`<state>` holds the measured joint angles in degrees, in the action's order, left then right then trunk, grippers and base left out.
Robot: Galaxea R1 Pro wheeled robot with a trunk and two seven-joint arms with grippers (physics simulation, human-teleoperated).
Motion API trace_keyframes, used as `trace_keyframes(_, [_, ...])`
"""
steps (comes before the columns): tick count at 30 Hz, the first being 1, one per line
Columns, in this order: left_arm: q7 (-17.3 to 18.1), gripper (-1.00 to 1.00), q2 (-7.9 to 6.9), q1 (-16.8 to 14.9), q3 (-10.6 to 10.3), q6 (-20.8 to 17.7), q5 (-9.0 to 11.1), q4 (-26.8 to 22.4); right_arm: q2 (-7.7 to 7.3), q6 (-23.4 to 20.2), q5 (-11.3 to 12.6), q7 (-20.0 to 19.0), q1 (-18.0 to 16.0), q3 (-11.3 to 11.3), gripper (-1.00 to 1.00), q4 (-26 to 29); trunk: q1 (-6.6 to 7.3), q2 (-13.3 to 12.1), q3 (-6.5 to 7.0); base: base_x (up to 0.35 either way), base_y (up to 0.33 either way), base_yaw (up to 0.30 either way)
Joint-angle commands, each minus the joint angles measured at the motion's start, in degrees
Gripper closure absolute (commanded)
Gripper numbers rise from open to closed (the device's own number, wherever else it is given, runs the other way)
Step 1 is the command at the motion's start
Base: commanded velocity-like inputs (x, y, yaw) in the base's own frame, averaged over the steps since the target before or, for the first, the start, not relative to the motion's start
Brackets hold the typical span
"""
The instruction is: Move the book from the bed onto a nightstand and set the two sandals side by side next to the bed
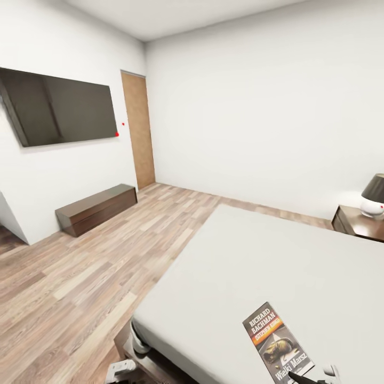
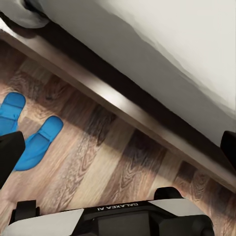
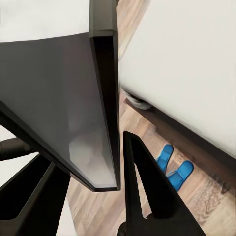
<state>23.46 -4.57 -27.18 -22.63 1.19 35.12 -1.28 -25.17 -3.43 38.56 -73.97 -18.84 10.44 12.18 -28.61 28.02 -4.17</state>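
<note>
While the head view looks across the bedroom, the book [image 1: 278, 343] lies near the lower right of the frame, low over the pale mattress of the bed [image 1: 256, 266], its dark cover showing "RICHARD BACHMAN" in white above an orange band. At the bottom right corner the right gripper [image 1: 309, 377] meets the book's lower edge. In the right wrist view that gripper [image 3: 105, 196] is closed on the book [image 3: 73, 103], whose thin dark edge sits between the two black fingers [image 3: 147, 191]. The two blue sandals [image 3: 173, 166] lie side by side on the wood-plank floor [image 1: 80, 277] beside the bed frame, at the lower right of that view. In the left wrist view the sandals [image 2: 27, 130] sit at the left edge, near the dark bed frame [image 2: 123, 105]; the left gripper's [image 2: 118, 152] fingers stand wide apart with nothing between them. The nightstand [image 1: 360, 221] stands at the right edge of the head view, carrying a lamp [image 1: 373, 196]. A wall television [image 1: 58, 106], a low dark bench [image 1: 96, 208] and a wooden door [image 1: 138, 130] occupy the left.
</note>
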Motion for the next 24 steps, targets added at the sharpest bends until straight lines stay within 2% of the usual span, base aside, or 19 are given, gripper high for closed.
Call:
trace_keyframes(1, [0.2,-1.00,0.00,-0.1,-0.5,0.1,0.4,0.1,-0.05,-0.3,0.6,-0.1,0.0,0.3,1.00,0.0,-0.03,0.1,-0.12,0.000,0.000,0.292])
trace_keyframes(24, [0.2,-1.00,0.00,-0.1,-0.5,0.1,0.4,0.1,-0.05,-0.3,0.6,-0.1,0.0,0.3,1.00,0.0,-0.03,0.1,-0.12,0.000,0.000,0.292])
